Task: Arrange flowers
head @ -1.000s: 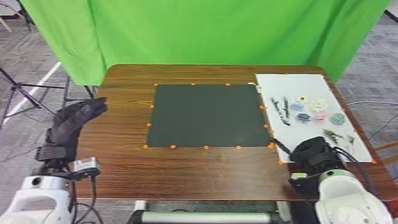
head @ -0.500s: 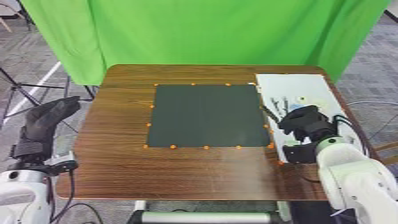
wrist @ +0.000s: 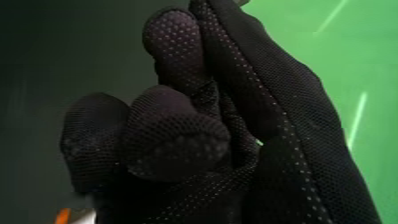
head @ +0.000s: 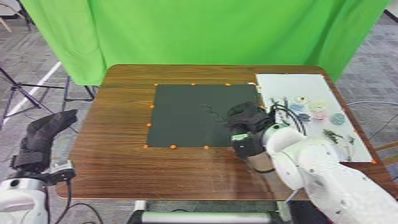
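In the head view, my right hand (head: 249, 118) is over the right edge of the black mat (head: 182, 125), shut on a thin dark twig (head: 211, 110) that points left over the mat. My right hand (wrist: 187, 135) shows curled fingers and the thumb pressed together in the right wrist view. Small flowers lie on the white sheet (head: 289, 82): a cream one (head: 319, 105), a pink one (head: 321, 116), a teal one (head: 338, 119) and a light blue one (head: 298, 107). A green sprig (head: 332, 135) lies nearer the front. Off the table's left side, my left hand (head: 49, 131) is open.
Orange markers (head: 173, 146) edge the mat. My right forearm and its cables cross the front right of the brown table (head: 124, 170) and part of the white sheet. A green curtain (head: 222, 35) hangs behind the table.
My right hand has moved forward, then left from the white sheet to the mat, carrying the dark twig. The left hand has shifted left and down, away from the table.
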Action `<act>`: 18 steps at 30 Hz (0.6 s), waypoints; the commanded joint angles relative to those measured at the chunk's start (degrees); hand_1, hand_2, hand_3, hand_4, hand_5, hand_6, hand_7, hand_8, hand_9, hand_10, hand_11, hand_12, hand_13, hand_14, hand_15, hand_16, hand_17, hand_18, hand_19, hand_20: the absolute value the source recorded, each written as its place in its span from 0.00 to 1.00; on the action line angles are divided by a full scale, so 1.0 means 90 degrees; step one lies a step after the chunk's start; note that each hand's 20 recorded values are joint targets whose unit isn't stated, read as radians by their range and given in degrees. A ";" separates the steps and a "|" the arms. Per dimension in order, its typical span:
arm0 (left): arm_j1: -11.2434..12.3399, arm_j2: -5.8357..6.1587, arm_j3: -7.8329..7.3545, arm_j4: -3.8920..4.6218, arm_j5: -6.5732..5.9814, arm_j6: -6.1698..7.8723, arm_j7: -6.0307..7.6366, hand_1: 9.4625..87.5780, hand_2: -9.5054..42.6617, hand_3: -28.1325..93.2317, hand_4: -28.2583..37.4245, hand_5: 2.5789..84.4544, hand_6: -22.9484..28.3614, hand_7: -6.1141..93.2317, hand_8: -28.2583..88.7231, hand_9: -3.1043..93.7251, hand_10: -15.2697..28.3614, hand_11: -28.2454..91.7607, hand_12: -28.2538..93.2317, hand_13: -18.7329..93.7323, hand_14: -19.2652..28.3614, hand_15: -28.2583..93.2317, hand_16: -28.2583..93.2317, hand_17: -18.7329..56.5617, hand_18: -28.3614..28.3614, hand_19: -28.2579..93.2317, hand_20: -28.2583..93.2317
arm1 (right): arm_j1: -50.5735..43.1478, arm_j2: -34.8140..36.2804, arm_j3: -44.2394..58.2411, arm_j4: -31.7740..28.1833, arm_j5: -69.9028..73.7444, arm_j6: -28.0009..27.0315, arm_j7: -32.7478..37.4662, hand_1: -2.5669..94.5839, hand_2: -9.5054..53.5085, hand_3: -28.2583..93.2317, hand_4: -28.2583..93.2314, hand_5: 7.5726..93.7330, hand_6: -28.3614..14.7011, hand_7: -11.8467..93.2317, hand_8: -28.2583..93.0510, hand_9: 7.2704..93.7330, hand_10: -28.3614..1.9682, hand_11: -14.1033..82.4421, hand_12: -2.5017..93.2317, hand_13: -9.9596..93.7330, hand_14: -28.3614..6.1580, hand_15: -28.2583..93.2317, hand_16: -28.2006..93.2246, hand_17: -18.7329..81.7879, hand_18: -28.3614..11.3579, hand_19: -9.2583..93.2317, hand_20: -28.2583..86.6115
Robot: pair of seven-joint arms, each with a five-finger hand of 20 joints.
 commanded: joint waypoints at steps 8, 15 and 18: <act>0.0187 0.0011 -0.0064 -0.0090 0.0159 -0.0239 -0.0268 0.17 0.32 0.72 0.00 0.55 0.57 0.19 0.19 0.48 0.73 0.38 0.31 0.43 0.76 0.35 0.21 0.28 0.65 0.31 0.32 | 0.1869 -0.0578 -0.2256 0.0723 -0.1794 0.0039 0.0014 0.77 0.00 0.60 0.24 0.75 0.51 0.46 0.39 0.98 0.54 0.34 0.49 1.00 0.79 0.69 0.51 0.91 0.57 0.96 0.61; 0.0177 0.0049 -0.0044 -0.0149 0.0130 -0.0333 -0.0358 0.18 0.32 0.72 0.01 0.55 0.58 0.19 0.19 0.48 0.72 0.38 0.31 0.43 0.76 0.35 0.21 0.28 0.65 0.31 0.32 | 0.2384 -0.0781 -0.2722 0.0862 -0.2166 -0.0453 0.0065 0.76 0.00 0.61 0.25 0.76 0.51 0.47 0.39 0.99 0.54 0.35 0.49 1.00 0.80 0.70 0.50 0.91 0.56 0.96 0.62; 0.0173 0.0076 -0.0047 -0.0176 0.0158 -0.0384 -0.0410 0.17 0.32 0.72 0.01 0.55 0.58 0.19 0.19 0.48 0.73 0.38 0.31 0.43 0.76 0.35 0.21 0.28 0.65 0.31 0.32 | 0.2542 -0.0934 -0.2758 0.1087 -0.1702 -0.0581 0.0250 0.76 0.00 0.61 0.26 0.75 0.50 0.48 0.37 0.98 0.52 0.40 0.46 1.00 0.80 0.71 0.49 0.92 0.56 0.96 0.62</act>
